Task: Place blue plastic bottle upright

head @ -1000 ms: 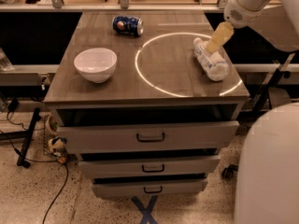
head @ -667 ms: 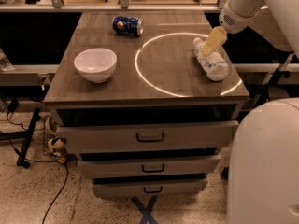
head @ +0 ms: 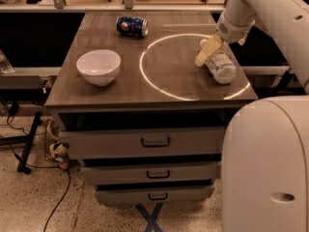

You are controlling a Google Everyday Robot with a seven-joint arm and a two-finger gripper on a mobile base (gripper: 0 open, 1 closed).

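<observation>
The blue plastic bottle (head: 221, 67) is a clear bottle with a white label. It lies on its side at the right of the table top (head: 120, 93), inside the glowing white ring (head: 164, 92). Its cap end points to the back left and is only partly hidden behind my gripper. My gripper (head: 206, 51) is cream-coloured and hangs from the white arm (head: 241, 13) at the upper right. It sits low over the bottle's cap end, touching or very close to it.
A white bowl (head: 98, 66) stands at the left of the table. A dark blue soda can (head: 132, 26) lies on its side at the back. Drawers (head: 154, 141) are below the table front. My white arm (head: 265, 168) fills the lower right.
My gripper has moved left and down, from above the bottle's far end to beside its cap end. The bottle, bowl and can have stayed in place.
</observation>
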